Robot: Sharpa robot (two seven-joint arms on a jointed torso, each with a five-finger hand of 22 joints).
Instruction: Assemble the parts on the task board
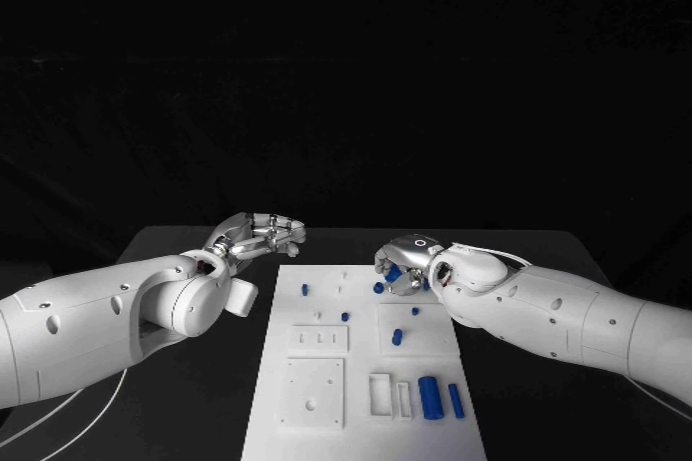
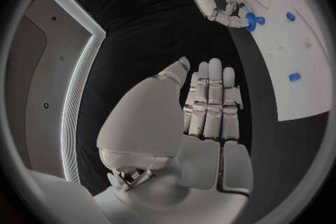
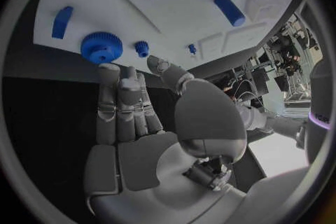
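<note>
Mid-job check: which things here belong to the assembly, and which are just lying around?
For the job:
- task board
- blue gear, at the fingertips of the right hand
- large blue cylinder
- thin blue pin
- small blue peg
- left hand, holding nothing

Just there:
- black table
- white cable beside the left arm

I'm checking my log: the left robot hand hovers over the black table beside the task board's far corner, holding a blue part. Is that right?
Not quite. The left robot hand holds nothing: the left wrist view shows its fingers straight with no part in them. The rest stands: it hovers over the black table beside the far corner of the task board.
</note>
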